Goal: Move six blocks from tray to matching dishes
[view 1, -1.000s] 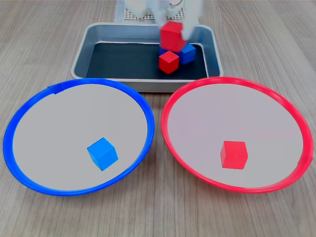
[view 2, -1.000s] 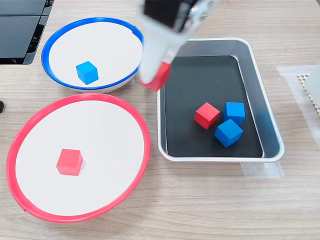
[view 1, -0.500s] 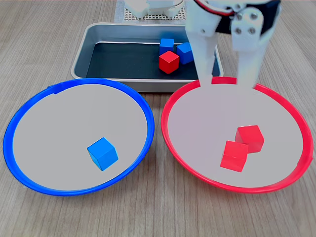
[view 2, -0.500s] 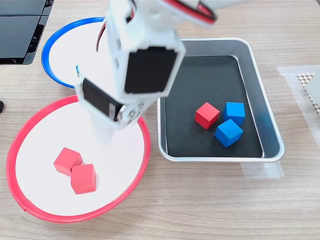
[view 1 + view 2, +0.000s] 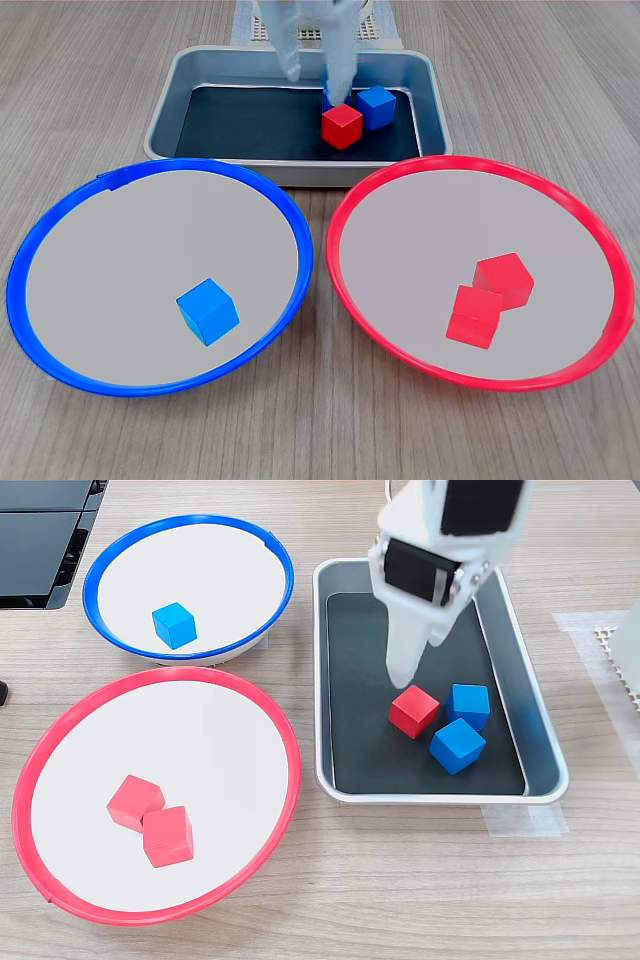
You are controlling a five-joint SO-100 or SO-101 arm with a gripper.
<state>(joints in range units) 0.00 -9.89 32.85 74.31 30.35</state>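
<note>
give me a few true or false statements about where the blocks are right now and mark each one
1. The red dish holds two red blocks. True.
2. The blue dish holds two blue blocks. False: it holds only one blue block.
3. The tray has one red block and two blue blocks in it. True.
4. The claw is gripping a red block. False: nothing shows between its fingers, and it hangs over the tray just by the red block there.
5. The two red blocks in the red dish lie far apart. False: they sit right beside each other.
</note>
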